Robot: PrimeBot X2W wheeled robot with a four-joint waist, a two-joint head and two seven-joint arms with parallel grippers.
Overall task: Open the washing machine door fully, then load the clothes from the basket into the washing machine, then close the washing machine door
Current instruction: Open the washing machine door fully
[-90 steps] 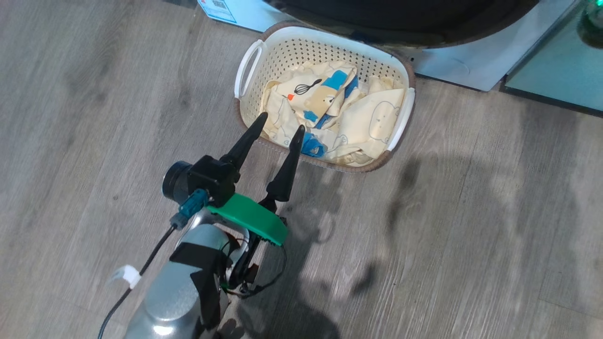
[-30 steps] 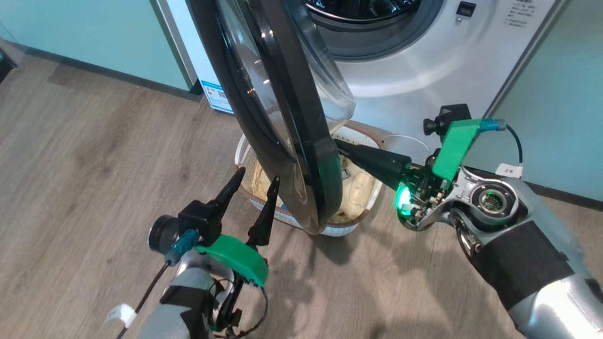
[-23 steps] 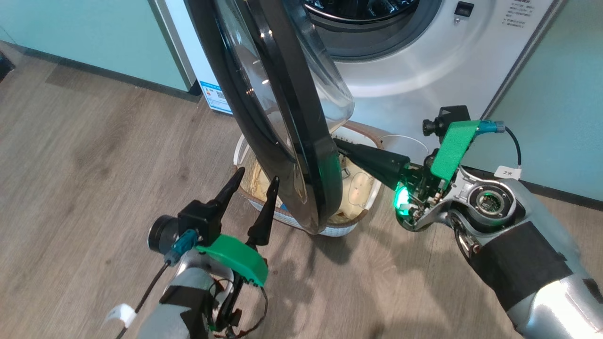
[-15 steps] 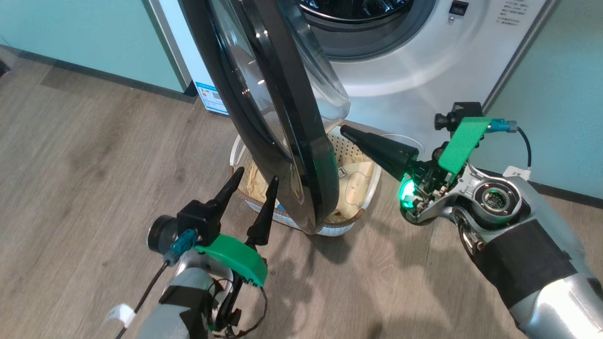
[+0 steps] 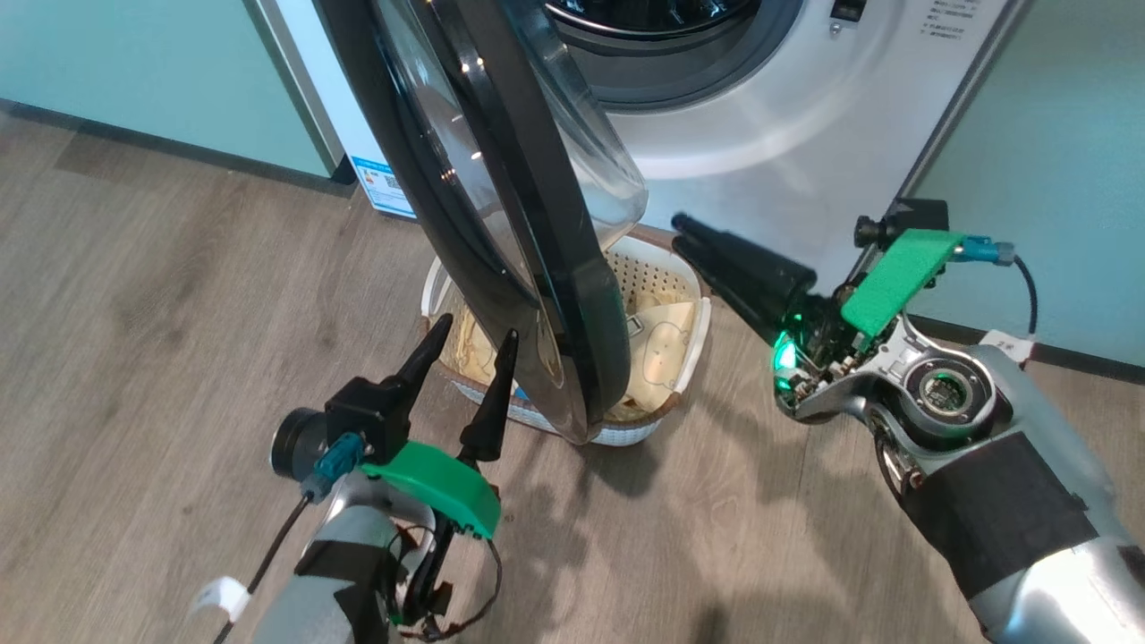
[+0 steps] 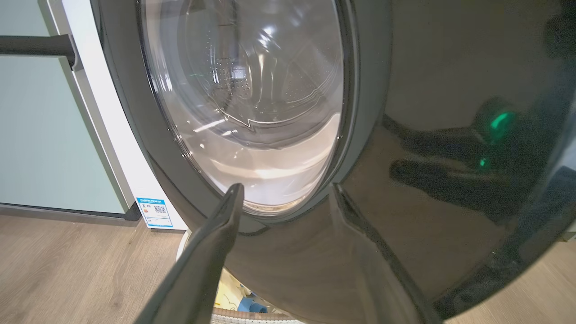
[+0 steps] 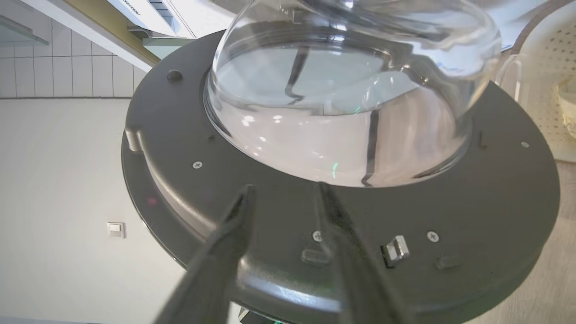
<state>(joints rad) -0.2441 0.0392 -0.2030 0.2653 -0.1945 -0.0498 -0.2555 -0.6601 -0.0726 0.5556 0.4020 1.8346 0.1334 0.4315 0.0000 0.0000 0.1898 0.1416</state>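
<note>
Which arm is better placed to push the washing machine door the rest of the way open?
Right. The right tool faces the inner, glass-bowl side of the washing machine door, so it could likely push it wider. The left tool faces the outer side, where pushing would close it.

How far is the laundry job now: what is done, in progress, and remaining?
Done: the door is unlatched and swung partly out, over the basket. In hand: opening it fully; the right pincer, open, is near its inner side, the left pincer, open, before its outer face. Left: move the clothes into the washer, then shut the door.
</note>
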